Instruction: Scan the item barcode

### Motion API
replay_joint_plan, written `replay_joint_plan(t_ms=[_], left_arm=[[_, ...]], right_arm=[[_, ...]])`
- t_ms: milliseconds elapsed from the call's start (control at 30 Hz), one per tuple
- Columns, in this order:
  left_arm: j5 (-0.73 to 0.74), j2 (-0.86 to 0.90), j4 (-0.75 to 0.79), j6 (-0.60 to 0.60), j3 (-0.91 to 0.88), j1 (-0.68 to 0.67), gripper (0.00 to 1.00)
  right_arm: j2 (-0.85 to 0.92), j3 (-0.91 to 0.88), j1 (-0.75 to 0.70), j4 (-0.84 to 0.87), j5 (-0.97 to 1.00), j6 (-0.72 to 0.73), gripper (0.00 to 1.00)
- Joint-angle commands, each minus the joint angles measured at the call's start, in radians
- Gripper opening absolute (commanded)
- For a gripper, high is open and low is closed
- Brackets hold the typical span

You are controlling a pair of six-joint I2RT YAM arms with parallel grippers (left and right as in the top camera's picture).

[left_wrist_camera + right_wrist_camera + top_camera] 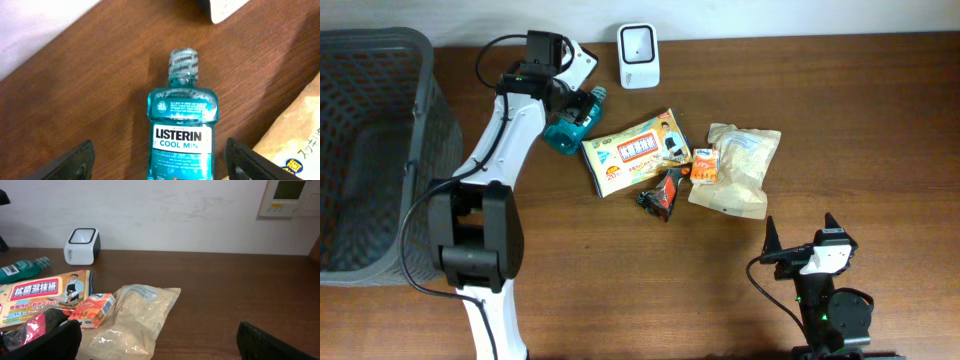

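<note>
— Jaws on the left gripper [159, 142] stand wide, one finger either side of the bottle [182, 135]. There's a gap on both sides, so it has hold of nothing.

— And the other arm?

— The right gripper [800, 238] gapes fully as well, empty, well away from the scanner [639, 56] at the near edge of the table [880, 110].

— Where's the bottle, exactly?

— Lying flat, label up, near the scanner: to its left and a little nearer the arms, cap pointing back toward it.

— How would it handle, you reckon?

— Stiff plastic, and it looks full, so I'd guess some heft. The sides look slick too. I'd pinch across the broad body below the shoulder, not the neck; caught by the cap end, the liquid would swing it.

— Barcode?

— Can't see one. The front label faces up, so it's probably on the back and needs turning toward the scanner's window.

— Anything in the way?

— A yellow pack [638, 150] lies just beside the bottle, on the scanner's near side. The finger on that side could snag its edge. Further right of that are an orange pack [705, 165], a dark wrapper [663, 192] and a bag [738, 168], all off the path. The basket [420, 60] sits far left of the scanner, no bother.
</note>
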Motion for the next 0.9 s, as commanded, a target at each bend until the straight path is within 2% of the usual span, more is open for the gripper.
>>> replay_joint_plan(t_ms=[0,267,433,667,867], left_arm=[[0.026,0.033,0.019,-0.001,-0.003,0.006,0.88],[0.022,0.150,0.036,0.013,-0.003,0.008,0.94],[0.022,0.172,0.076,0.013,-0.003,0.019,0.93],[0.032,0.181,0.035,0.013,-0.004,0.020,0.90],[0.119,0.192,0.012,0.012,-0.004,0.020,0.88]], right_arm=[[-0.006,-0.009,0.006,-0.003,0.002,-0.007,0.99],[-0.006,-0.009,0.006,-0.003,0.002,-0.006,0.99],[-0.006,-0.009,0.006,-0.003,0.002,-0.007,0.99],[-0.006,-0.009,0.006,-0.003,0.002,-0.006,0.99],[-0.006,-0.009,0.006,-0.003,0.002,-0.007,0.99]])
